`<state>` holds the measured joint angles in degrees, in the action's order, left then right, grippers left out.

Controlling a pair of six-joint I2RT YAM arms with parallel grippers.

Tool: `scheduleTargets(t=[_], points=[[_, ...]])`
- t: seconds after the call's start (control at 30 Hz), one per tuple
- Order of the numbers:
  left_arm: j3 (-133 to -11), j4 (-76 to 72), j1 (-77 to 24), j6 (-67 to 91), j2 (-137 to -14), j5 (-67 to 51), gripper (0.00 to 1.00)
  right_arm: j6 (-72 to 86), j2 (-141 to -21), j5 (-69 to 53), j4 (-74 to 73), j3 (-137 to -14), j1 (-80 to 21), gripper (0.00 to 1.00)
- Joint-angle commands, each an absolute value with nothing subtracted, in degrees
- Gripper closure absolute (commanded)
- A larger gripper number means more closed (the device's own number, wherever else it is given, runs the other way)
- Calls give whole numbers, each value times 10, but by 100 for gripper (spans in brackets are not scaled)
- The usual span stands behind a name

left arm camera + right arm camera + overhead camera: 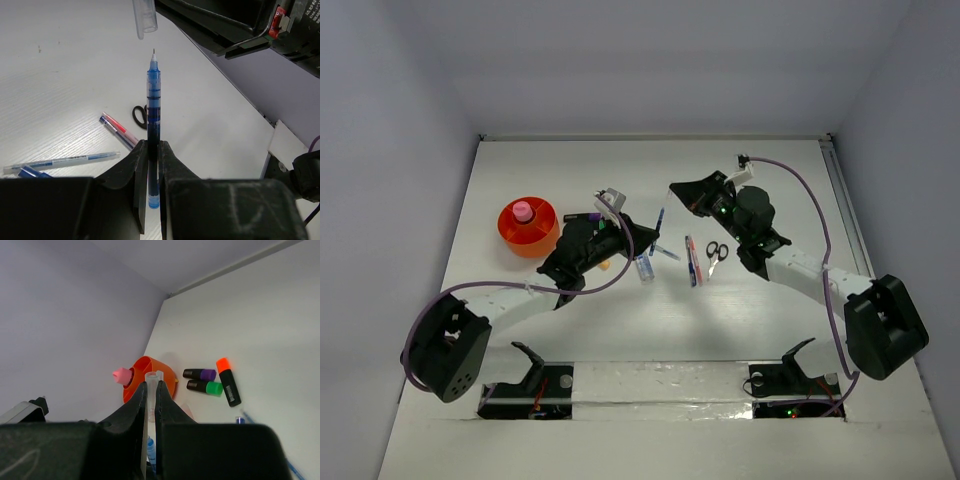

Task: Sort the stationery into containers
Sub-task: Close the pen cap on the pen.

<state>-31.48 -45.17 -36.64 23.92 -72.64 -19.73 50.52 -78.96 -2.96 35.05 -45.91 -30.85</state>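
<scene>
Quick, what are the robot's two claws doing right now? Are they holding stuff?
The left gripper is shut on the blue pen, tip uncapped.
The right gripper is shut on a clear pen cap.

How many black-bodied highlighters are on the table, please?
3: purple-capped highlighter and green-capped highlighter side by side near the round orange plastic holder, orange-capped highlighter beside them; others may be hidden.

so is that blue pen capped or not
Uncapped: the blue pen shows a bare tip; the clear cap hangs apart from it.
</scene>
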Motion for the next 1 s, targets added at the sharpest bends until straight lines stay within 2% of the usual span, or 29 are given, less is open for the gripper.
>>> scheduleTargets(t=[0.0,0.53,0.97], points=[[-319,-485,-367,239,-726,-204,100,496,-782,-29,388,-468,-314,100],[-320,-481,-367,237,-725,-205,100,490,-805,-39,397,-474,-336,100],[-322,-478,-367,236,-725,-204,100,465,-772,-8,400,-459,-336,100]])
